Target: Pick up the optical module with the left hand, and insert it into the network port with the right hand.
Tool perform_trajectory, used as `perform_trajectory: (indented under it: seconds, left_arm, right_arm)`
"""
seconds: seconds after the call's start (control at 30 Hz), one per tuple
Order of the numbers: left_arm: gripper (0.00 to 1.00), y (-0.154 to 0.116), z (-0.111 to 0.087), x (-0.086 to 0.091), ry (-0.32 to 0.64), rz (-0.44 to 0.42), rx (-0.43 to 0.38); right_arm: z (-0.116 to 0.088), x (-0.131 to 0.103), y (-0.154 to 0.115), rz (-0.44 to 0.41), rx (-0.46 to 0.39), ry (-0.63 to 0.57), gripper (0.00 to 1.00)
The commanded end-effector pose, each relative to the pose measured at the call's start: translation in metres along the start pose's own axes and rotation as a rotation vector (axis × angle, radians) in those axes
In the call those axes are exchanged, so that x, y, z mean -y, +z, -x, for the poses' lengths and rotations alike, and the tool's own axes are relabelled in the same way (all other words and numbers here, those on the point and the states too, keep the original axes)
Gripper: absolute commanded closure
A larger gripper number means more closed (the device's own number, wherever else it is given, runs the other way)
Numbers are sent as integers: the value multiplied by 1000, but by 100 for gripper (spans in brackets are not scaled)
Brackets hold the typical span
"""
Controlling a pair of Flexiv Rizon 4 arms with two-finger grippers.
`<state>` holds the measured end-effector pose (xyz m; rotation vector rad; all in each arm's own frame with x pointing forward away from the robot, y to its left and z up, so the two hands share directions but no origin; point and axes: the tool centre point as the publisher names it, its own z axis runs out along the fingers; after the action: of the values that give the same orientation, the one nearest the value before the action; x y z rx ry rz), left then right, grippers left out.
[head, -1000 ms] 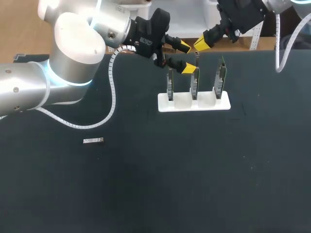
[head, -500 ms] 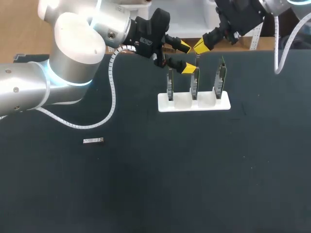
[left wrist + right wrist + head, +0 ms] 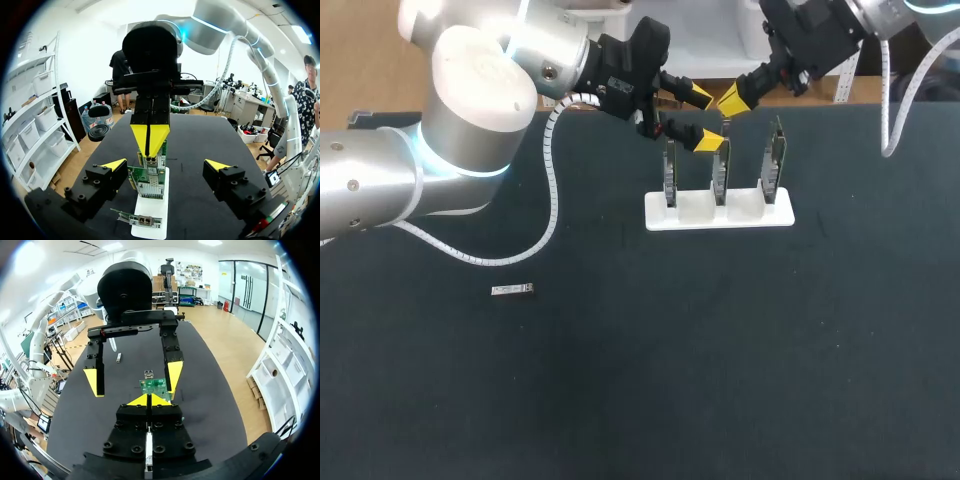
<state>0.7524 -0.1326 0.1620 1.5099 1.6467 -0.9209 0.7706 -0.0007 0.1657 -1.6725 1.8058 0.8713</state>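
The insertion is looking only partly done: one module is standing in the middle board, not yet pushed fully in, and another is lying ungrasped on the table (image 3: 720, 350), while the left hand (image 3: 700, 118) is hanging open and the right hand (image 3: 732, 97) is hovering clenched over the boards (image 3: 776, 160).

White rack (image 3: 720, 217), green boards (image 3: 775, 160), silvery module (image 3: 512, 290), black table (image 3: 720, 350) (the fingertips (image 3: 706, 143) are bright yellow).

Head view: fixed, high behind the robot, looking down over the whole black bench (image 3: 720, 350). Left wrist view: close in, facing across the white board stand (image 3: 151, 206) toward the right gripper (image 3: 149, 139). Right wrist view: close in, facing the opposite way toward the left gripper (image 3: 133, 379). Shared by all three: the stand, its circuit boards (image 3: 148, 182), and both grippers.
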Motion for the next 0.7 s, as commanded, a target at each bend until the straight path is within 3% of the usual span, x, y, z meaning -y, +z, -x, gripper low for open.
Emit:
perform_trajectory:
  seconds: [0.03, 0.7]
  left_arm:
    - [0, 0, 0, -1, 0, -2, -3]
    - [0, 0, 0, -1, 0, -2, -3]
  right_arm:
    - [-2, 5, 3, 11, 1, 7, 100]
    - [-13, 5, 8, 31, -11, 43, 100]
